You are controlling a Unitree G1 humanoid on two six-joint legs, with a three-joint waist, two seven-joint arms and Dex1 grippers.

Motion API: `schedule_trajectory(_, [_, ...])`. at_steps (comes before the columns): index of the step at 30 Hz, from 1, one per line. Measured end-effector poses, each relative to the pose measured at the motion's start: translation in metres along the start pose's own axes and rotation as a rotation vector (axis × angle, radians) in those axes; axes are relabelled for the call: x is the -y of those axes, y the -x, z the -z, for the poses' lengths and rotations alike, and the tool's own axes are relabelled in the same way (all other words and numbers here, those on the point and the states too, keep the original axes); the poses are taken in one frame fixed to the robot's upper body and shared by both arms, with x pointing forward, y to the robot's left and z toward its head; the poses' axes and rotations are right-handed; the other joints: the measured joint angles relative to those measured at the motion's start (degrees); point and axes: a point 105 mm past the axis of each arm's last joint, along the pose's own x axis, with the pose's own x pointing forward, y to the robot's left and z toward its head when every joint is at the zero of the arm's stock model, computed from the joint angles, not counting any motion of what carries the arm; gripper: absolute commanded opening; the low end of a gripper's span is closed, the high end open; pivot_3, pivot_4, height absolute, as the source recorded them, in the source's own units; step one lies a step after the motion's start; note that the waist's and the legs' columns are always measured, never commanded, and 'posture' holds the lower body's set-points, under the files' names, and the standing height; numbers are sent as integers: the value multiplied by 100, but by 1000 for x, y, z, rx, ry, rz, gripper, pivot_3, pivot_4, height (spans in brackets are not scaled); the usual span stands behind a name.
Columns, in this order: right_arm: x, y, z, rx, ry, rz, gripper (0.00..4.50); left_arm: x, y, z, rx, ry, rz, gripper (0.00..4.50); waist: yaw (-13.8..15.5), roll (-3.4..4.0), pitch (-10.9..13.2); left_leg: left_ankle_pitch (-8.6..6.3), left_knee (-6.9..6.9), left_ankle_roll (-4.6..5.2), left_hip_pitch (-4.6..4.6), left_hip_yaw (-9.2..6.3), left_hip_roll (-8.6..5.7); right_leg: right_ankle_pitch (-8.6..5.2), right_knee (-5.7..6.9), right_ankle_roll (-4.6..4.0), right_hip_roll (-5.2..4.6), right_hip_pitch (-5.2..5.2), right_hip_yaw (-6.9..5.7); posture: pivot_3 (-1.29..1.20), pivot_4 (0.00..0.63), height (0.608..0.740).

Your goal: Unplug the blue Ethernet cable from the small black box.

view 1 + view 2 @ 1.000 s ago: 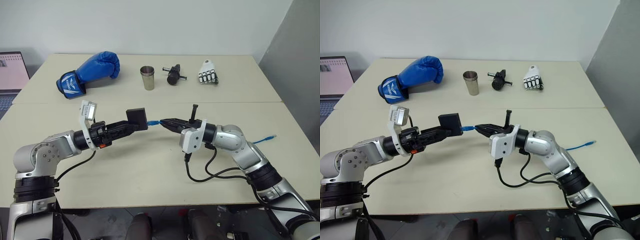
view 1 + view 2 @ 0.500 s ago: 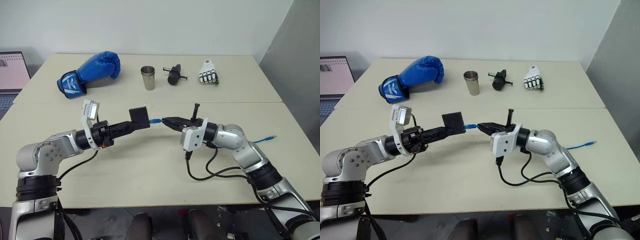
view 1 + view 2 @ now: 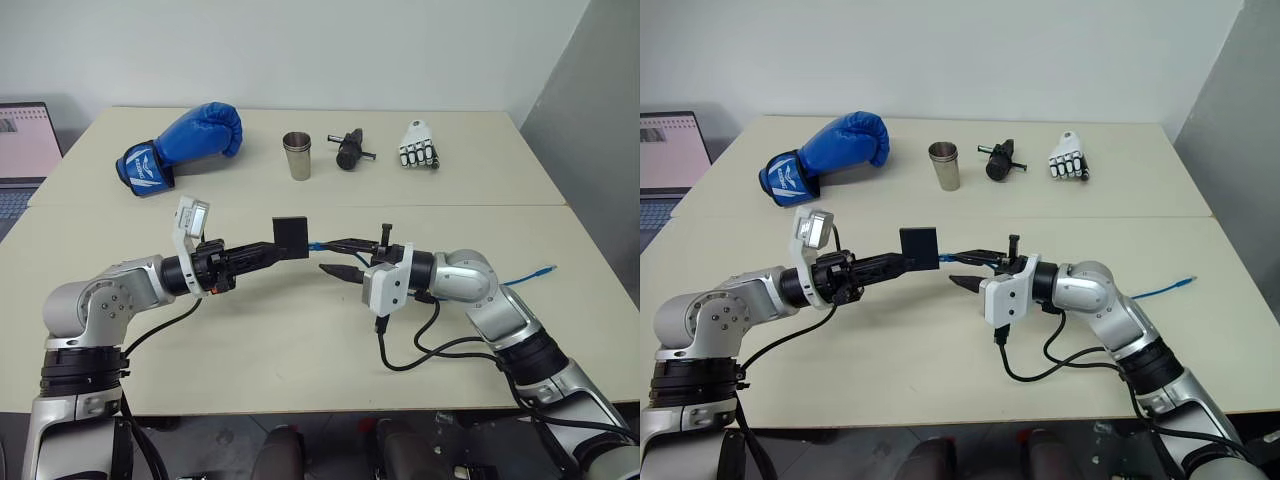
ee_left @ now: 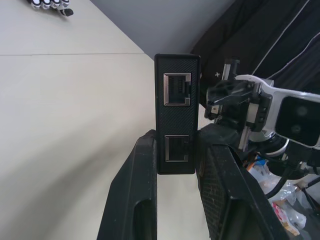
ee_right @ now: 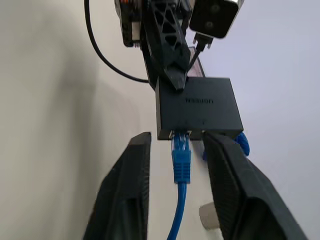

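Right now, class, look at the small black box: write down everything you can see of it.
The box is flat, square, matte black plastic with fine texture and faint lettering on one face. It hangs above the table, held edge-on between the shut left gripper fingers. One edge shows two ports, both unplugged. On the opposite edge the blue cable is still plugged in, its plug lying between the open fingers of the right gripper, which do not touch the box.

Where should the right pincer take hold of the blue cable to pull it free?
On the blue cable, at its plug collar just outside the black box, coming straight along the cord. The cord beyond is limp; the right pincer already straddles that collar, open.
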Motion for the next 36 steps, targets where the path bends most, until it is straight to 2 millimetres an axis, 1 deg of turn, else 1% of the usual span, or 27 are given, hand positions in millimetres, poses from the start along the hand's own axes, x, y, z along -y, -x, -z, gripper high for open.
schedule_trajectory(1, [-1, 2, -2, 1, -33, -7, 2765, 0, 0, 0, -8, -7, 4, 772, 9, 0, 0, 0, 0, 0, 0, 0, 0, 0, 0, 0, 0, 0, 0, 0, 150, 740])
schedule_trajectory(3, [-1, 4, -5, 6, -82, -11, 3189, 1, -1, 2, -24, -14, 13, 772, 16, 0, 0, 0, 0, 0, 0, -1, 0, 0, 0, 0, 0, 0, 0, 0, 150, 740])
schedule_trajectory(5, [6, 8, -11, 17, -219, 27, 3565, 2, -2, 4, -44, -29, 29, 772, 27, 0, 0, 0, 0, 0, 0, -5, 0, 0, 0, 0, 0, 1, -1, 0, 150, 740])
schedule_trajectory(6, [12, 11, -13, 25, -316, 59, 3591, 3, -2, 3, -47, -42, 38, 772, 32, 0, 0, 0, 0, 0, -1, -8, 1, 0, 0, 0, 0, 2, -1, 0, 150, 740])
schedule_trajectory(7, [18, 15, -14, 28, -454, 103, 3593, 4, -2, 3, -51, -57, 51, 772, 34, 0, 0, 1, 1, -1, -1, -10, 2, 0, 1, -1, -1, 3, 0, 0, 150, 740])
schedule_trajectory(9, [26, 19, -13, 32, -644, 163, 3593, 7, -3, 1, -51, -79, 72, 772, 35, 0, 0, 1, 1, -2, -1, -14, 2, 0, 2, -1, -2, 4, 0, 0, 150, 740])
schedule_trajectory(10, [27, 23, -10, 35, -809, 204, 3593, 8, -3, -1, -47, -94, 85, 772, 36, 0, 0, 1, 1, -2, 0, -17, 1, 0, 1, -1, -2, 5, 2, 0, 150, 740])
schedule_trajectory(11, [26, 24, -8, 31, -862, 211, 3593, 9, -3, -1, -46, -95, 89, 772, 35, 1, 0, 1, 0, -2, -1, -18, 1, 0, 1, -1, -2, 5, 2, 0, 150, 740])
schedule_trajectory(13, [18, 27, -5, 29, -1021, 202, 3593, 10, -3, -1, -46, -96, 102, 771, 34, 0, 0, 1, 0, -2, -2, -17, 0, 0, -1, -1, -2, 4, 1, 0, 150, 740])
schedule_trajectory(17, [7, 29, -12, 94, -1236, 124, 3593, 12, -5, -2, -38, -93, 119, 771, 28, 1, 1, 0, -2, 0, -2, -12, -1, -1, -2, -1, -1, 3, -1, 0, 150, 740])
schedule_trajectory(19, [3, 29, -10, 93, -1295, 104, 3593, 12, -5, -2, -35, -91, 124, 771, 25, 1, 1, 0, -2, 0, -1, -11, -1, -1, -2, 0, 1, 2, -2, 0, 150, 740])
schedule_trajectory(21, [1, 29, -2, 71, -1326, 112, 3593, 13, -6, -2, -34, -89, 129, 771, 25, 1, 1, 0, -2, 0, -1, -10, -1, -2, -2, 0, 3, 1, -4, 0, 150, 740])
schedule_trajectory(25, [-3, 24, 7, 42, -1349, 99, 3593, 14, -6, -2, -33, -84, 144, 771, 14, 1, 1, 0, -3, 1, -3, -4, -1, -2, -4, 1, 4, -2, -2, 0, 150, 740])
schedule_trajectory(28, [1, 20, 6, 53, -1347, 84, 3593, 15, -6, -2, -30, -81, 151, 771, 18, 1, 1, 0, -4, 1, -3, -5, 0, -2, -4, 1, 4, -3, -4, 0, 150, 740])
schedule_trajectory(36, [-1, 11, 0, 101, -1422, 9, 3593, 15, -6, -2, -30, -79, 153, 771, 22, 1, 1, 0, -4, 1, -4, -5, 0, -2, -5, 0, 4, -3, -4, 0, 150, 740])
